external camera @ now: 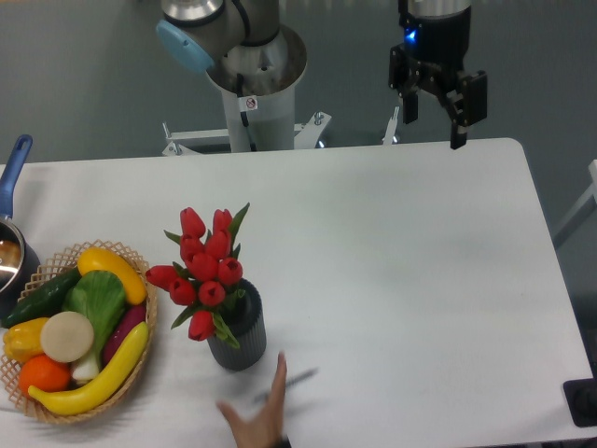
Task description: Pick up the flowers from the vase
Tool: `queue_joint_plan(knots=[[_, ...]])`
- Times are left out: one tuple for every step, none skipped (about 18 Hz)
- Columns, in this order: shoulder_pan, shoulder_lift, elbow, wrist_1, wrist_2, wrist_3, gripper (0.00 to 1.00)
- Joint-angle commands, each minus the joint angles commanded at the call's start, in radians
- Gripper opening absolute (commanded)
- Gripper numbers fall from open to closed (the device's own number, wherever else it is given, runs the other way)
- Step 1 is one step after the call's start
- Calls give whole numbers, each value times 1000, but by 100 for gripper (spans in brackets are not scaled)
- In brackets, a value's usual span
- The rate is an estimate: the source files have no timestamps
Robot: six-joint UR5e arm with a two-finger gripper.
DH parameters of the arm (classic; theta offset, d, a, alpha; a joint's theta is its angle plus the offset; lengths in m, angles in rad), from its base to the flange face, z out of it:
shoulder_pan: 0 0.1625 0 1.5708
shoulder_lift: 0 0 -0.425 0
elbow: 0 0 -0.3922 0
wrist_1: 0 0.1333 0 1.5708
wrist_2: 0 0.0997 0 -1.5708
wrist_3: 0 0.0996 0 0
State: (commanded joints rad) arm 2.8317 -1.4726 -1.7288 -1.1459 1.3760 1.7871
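Observation:
The flowers (pixel 201 269), a bunch of red closed tulip buds with green leaves, stand in the vase (pixel 240 338), a small dark grey ribbed cylinder near the table's front left. My gripper (pixel 433 131) hangs above the far edge of the table at the back right, well away from the flowers. Its two fingers (pixel 457 135) point down with a gap between them and hold nothing.
A wicker basket (pixel 56 413) of colourful fruit and vegetables sits at the front left. A blue-handled pot (pixel 11 182) is at the left edge. A human hand (pixel 261 411) reaches in at the front edge, just beside the vase. The robot base (pixel 252 75) stands behind the table.

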Motion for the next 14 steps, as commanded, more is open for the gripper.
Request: queue_joint_plan(knots=[[0,2,-3,2,0,0,100],[0,3,-6,2,0,5,100],[0,3,-6,0,0,0,100],[0,3,-5,0,0,0,100],[0,2,-5,0,0,5,100],[0,2,-6,2,0,5,100],[0,2,-8,5,0,5,100],[0,2,-9,11,0,3,100],[-2,2,-14,14,0,-1,100],[-2,2,-18,14,-2,-6,100],[-2,2,-18,12,-9,-9,100],[-2,2,-20,12,-24,-15,100],[-2,3,-25,12,-41,-32,100],[-2,5,-29,12,-51,-64,100]])
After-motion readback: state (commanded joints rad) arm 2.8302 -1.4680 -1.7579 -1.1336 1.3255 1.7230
